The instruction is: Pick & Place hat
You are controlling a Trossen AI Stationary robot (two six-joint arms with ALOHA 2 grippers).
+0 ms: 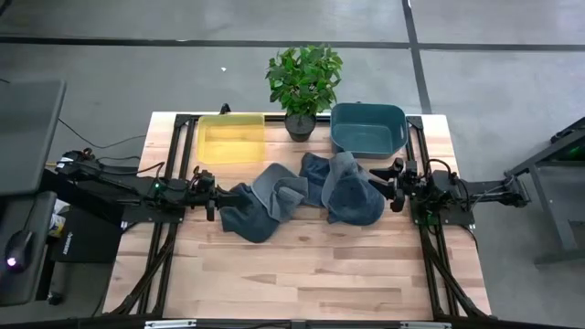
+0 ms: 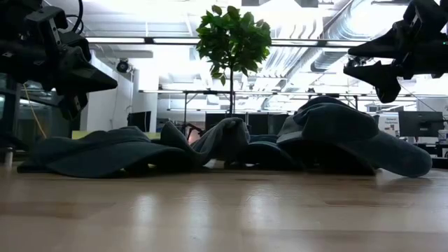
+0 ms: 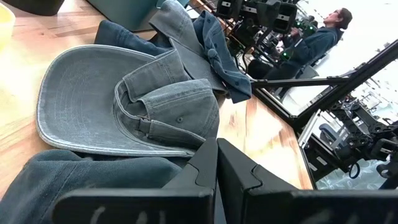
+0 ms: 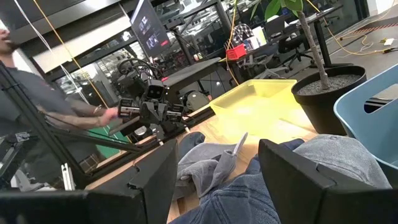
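Note:
Several denim hats lie in an overlapping heap in the middle of the table: a dark blue one point(image 1: 247, 217) on the left, a grey one point(image 1: 279, 187), a blue one point(image 1: 317, 174) and a grey-blue one point(image 1: 355, 194) on the right. My left gripper point(image 1: 212, 197) hovers shut above the left part of the dark blue hat point(image 3: 81, 177), raised off the table point(image 2: 77, 77); the grey hat point(image 3: 124, 106) lies brim-down ahead of it. My right gripper point(image 1: 395, 183) hangs open above the right edge of the grey-blue hat point(image 2: 350, 129), its fingers point(image 4: 155, 180) apart over the cloth.
A yellow bin point(image 1: 231, 137) and a teal bin point(image 1: 368, 128) stand at the far edge with a potted plant point(image 1: 302, 82) between them. Bare wood lies toward the near edge point(image 1: 302, 274). People show beyond the table point(image 3: 317, 37) point(image 4: 37, 93).

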